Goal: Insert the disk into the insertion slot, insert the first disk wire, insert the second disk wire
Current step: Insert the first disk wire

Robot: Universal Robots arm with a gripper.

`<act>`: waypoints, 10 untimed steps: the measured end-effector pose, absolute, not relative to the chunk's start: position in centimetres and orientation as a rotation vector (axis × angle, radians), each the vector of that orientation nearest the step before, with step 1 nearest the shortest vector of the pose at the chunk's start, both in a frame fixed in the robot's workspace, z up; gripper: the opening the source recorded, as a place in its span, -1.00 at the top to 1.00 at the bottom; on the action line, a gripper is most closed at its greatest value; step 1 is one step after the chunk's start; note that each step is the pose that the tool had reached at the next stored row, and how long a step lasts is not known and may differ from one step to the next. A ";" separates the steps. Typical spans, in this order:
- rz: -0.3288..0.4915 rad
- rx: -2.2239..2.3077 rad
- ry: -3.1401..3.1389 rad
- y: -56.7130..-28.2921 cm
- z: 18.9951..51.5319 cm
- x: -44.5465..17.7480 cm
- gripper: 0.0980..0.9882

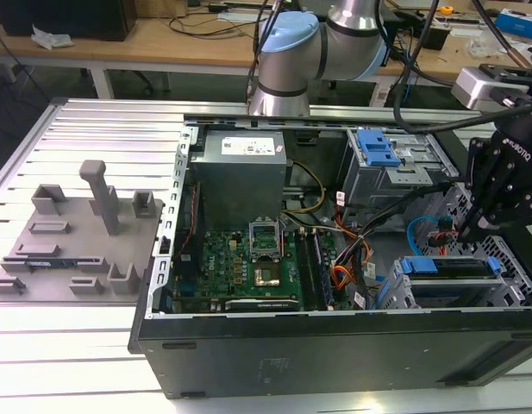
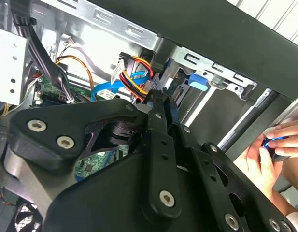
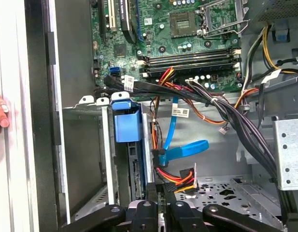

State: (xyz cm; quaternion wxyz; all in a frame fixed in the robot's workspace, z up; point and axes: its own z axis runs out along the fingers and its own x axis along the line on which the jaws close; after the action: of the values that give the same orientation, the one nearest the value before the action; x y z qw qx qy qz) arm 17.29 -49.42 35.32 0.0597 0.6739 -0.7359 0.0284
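The disk (image 1: pixel 447 286) lies in the insertion slot (image 1: pixel 512 259), a low perforated grey cage at the exterior view's right, with a blue carrier (image 1: pixel 445 266) along its edge. My gripper (image 1: pixel 462 228) hangs just behind the cage, at the disk's rear end. In the first wrist view the gripper (image 3: pixel 161 191) is shut on the black plug of a red, yellow and black disk wire (image 3: pixel 180 175), beside the disk's edge (image 3: pixel 135 176). A blue flat disk wire (image 3: pixel 185 149) ends in a black plug just above it. The second wrist view has the gripper (image 2: pixel 158 99) at the same coloured wires (image 2: pixel 135 72).
A taller grey bay with a blue latch (image 1: pixel 378 147) stands behind the cage. Thick black cable bundles (image 3: pixel 226 113) cross over the motherboard (image 1: pixel 244 259). A person's hand (image 2: pixel 267 150) rests outside the case wall. A grey fixture plate (image 1: pixel 76 237) lies at the exterior view's left.
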 end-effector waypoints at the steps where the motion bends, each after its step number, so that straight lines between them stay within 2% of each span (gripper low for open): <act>1: 0.087 2.041 -2.228 -49.5 35.3 17.3 0.85; 10: 0.096 2.050 -2.229 -49.9 35.3 17.3 0.85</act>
State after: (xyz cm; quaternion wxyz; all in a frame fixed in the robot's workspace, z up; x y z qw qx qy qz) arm 17.29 -49.90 35.33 0.0562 0.6755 -0.7345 0.0317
